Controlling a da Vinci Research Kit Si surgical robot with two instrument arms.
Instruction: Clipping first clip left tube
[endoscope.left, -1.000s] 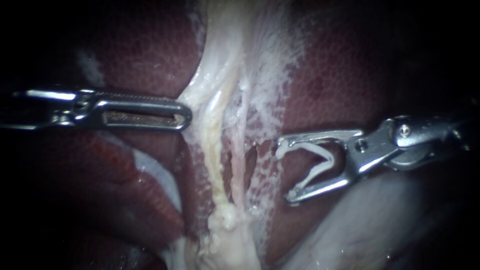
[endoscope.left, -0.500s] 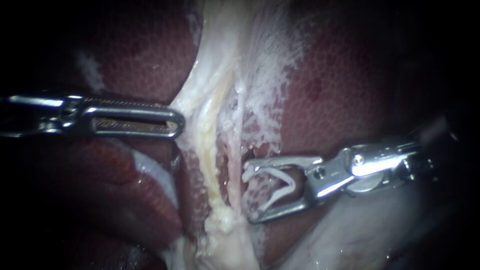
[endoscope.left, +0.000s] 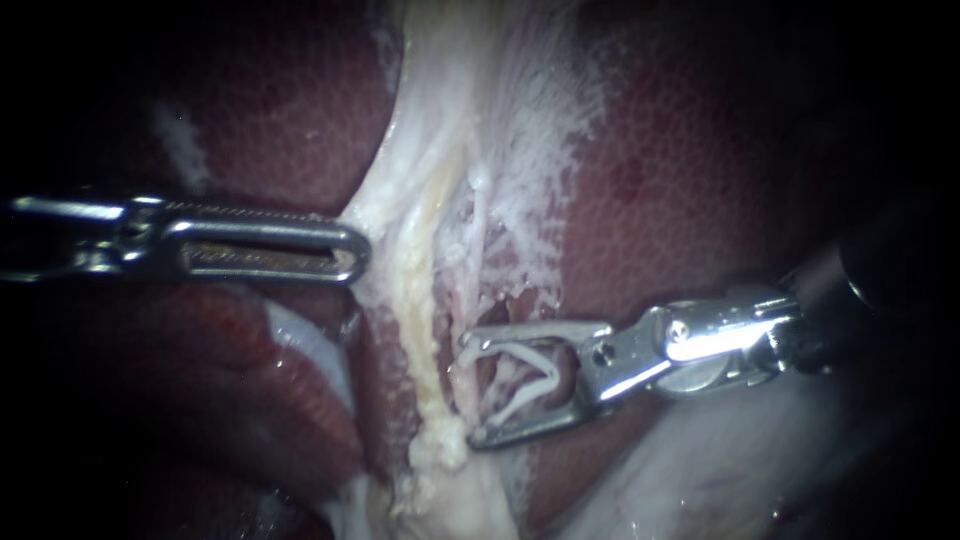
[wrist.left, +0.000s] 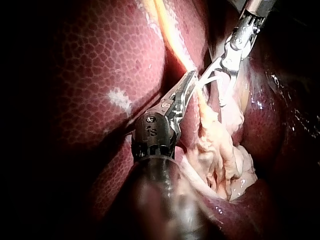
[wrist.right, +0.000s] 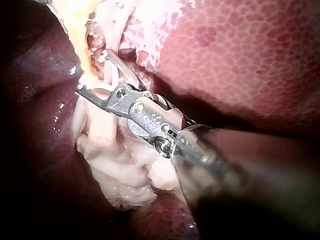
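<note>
First: Leftward and downward the right instrument (endoscope.left: 468, 388) has come over the last second, hasn't it?

Second: Yes, from over the liver (endoscope.left: 660, 180) to the pale strands in the middle. Its pincer stands wide, with a white V-shaped clip (endoscope.left: 525, 375) seated between the two halves, open end toward the tissue.

First: And the left tube (endoscope.left: 425, 320)?

Second: It is the pale yellow, glistening cord running down the middle of the endoscope view, ending in a lumpy whitish knot. The pincer's tips sit just beside it, on its right. Pink tissue shows in the gap behind the clip, but I cannot tell whether the tube itself is inside.

First: The left instrument (endoscope.left: 358, 248)?

Second: Its slotted pincer is narrow, closed on the edge of the pale tissue (endoscope.left: 385, 205) left of the tube, and that edge stands out toward it in a small peak. It has slid slightly left. Dark red, mottled liver lies behind on both sides.
</note>
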